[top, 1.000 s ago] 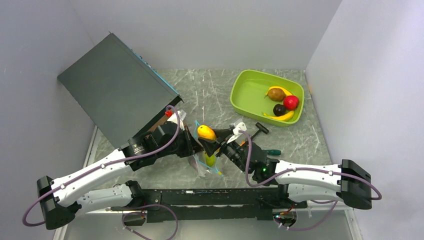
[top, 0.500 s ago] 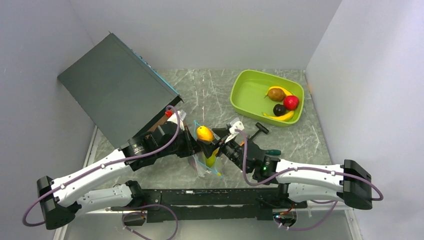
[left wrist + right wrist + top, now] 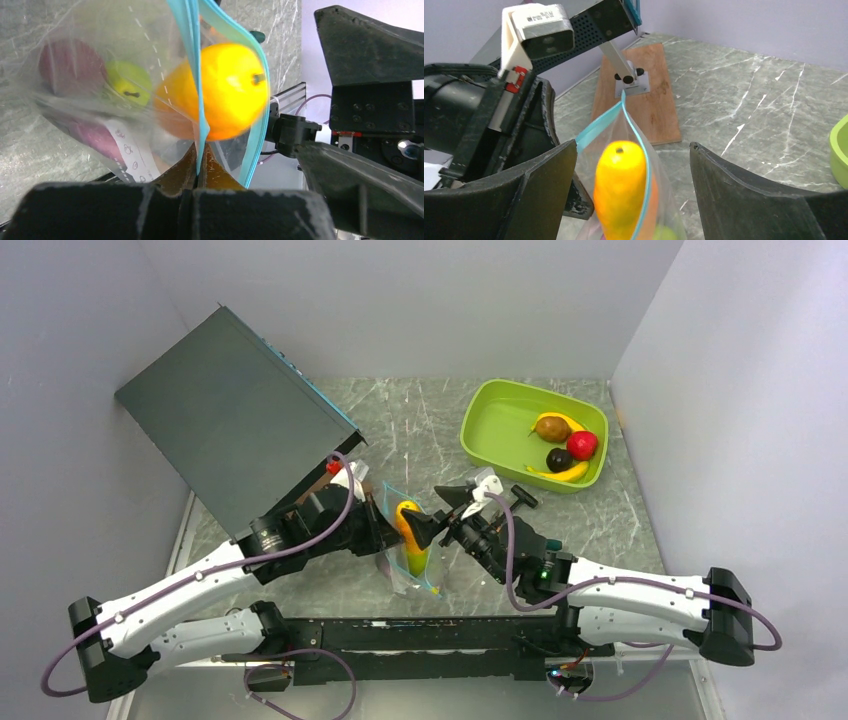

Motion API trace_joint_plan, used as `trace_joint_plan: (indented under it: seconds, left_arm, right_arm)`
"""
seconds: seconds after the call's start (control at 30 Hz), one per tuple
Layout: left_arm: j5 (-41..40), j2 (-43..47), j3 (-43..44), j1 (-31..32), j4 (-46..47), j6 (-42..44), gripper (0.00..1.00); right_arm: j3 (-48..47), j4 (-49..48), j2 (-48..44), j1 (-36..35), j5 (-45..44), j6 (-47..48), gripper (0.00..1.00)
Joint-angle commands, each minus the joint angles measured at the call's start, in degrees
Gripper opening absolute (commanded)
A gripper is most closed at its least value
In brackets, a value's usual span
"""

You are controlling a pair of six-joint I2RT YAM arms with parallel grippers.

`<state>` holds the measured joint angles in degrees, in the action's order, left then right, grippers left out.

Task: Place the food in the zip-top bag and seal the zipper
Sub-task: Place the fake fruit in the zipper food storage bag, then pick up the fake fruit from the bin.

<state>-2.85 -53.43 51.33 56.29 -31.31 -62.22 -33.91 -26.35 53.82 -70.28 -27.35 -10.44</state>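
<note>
1. Grey-green marbled stone made up the tabletop, closed in by plain pale lilac walls.
2. The zip-top bag was clear, floppy, crinkled film, held up near the middle of the tabletop's near edge.
3. Its zipper was a thin blue-green strip, parted into two bowed lines at the mouth.
4. A smooth, glossy mango sat in that mouth between the two strips, stem dimple showing.
5. Lower in the bag lay a round green apple and a dull purple piece, blurred by the film.
6. The left gripper was pressed together, pinching the bag's zipper edge.
7. The right gripper was spread wide, its black fingers on either side of the mango and clear of it.
8. A lime-green plastic tray with rounded corners stood at the far right corner, holding a brown pear, a red fruit, a dark plum and yellow bananas.
9. A dark, flat-sided box leaned over the far left corner.
</note>
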Motion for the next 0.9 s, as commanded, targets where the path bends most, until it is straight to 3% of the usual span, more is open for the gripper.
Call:
trace_joint_plan:
  seconds: [0.0,0.27,0.43,0.73,0.87]
  left_arm:
    - [-0.7,2.0,0.0,0.1,0.1,-0.2,0.0]
    - [-0.4,2.3,-1.3,0.1,0.9,-0.7,0.0]
    - [0.1,1.8,-1.1,0.1,1.1,-0.7,0.0]
    - [0.9,1.3,-2.1,0.3,2.3,-1.6,0.0]
    - [0.6,1.1,-1.9,0.4,2.1,-1.4,0.0]
  right_arm:
    - [-1.0,1.8,-2.0,-0.2,-0.2,1.3,0.84]
    - [0.5,5.8,-6.6,0.2,-5.6,1.1,0.85]
    - [-2.5,9.8,-5.9,4.4,-8.8,0.4,0.83]
    - [-14.4,19.6,4.4,27.2,-5.6,-11.7,0.84]
    - [-22.4,28.7,12.6,35.9,-6.5,-18.0,0.84]
